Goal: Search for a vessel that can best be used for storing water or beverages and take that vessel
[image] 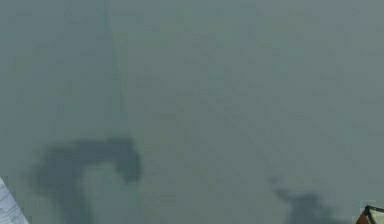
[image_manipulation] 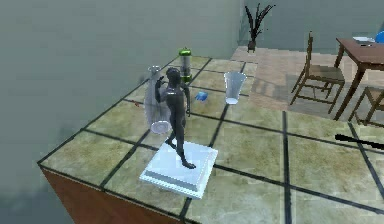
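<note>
A tiled counter (image_manipulation: pixel 250 150) carries a dark statue (image_manipulation: pixel 178 105) of a striding figure on a white slab. Taking the statue as the dial's centre in the arm side view, a tall clear vessel (image_manipulation: pixel 153 90) stands at ten o'clock, just behind the figure and partly screened by it. By its narrow upright shape it looks like the bottle the task wants, though I cannot tell whether it touches the statue. A clear cup (image_manipulation: pixel 233 87) stands at two o'clock, well apart. A small green-topped thing (image_manipulation: pixel 185 58) is at twelve, and a little blue thing (image_manipulation: pixel 201 97) is at one. Beyond the counter, toward two and three o'clock, are a wooden chair (image_manipulation: pixel 320 70) and a table (image_manipulation: pixel 360 55), with a potted plant (image_manipulation: pixel 257 20) near one. The forward view faces a plain grey-green wall (image_manipulation: pixel 60 60). I judge the vessel to be light, rigid, smooth and slippery, perhaps breakable, and easy to tip because it is tall. The best hold is around its straight middle, coming in from nine o'clock so the fingers stay clear of the statue. The gripper's state cannot be told.
</note>
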Available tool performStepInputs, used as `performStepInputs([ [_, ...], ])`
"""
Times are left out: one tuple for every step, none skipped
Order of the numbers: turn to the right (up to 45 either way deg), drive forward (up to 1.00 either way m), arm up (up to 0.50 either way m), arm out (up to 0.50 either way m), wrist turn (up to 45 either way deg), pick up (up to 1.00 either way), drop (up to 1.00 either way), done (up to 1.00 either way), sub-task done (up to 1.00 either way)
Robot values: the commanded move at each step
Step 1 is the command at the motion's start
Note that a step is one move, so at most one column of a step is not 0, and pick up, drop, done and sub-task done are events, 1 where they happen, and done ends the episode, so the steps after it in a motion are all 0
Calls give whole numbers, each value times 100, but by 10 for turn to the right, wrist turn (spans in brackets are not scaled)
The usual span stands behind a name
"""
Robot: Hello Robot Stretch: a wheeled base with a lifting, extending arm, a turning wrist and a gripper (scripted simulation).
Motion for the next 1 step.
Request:
performStepInputs([
  [0,0,50,0,0,0,0,0,0],
])
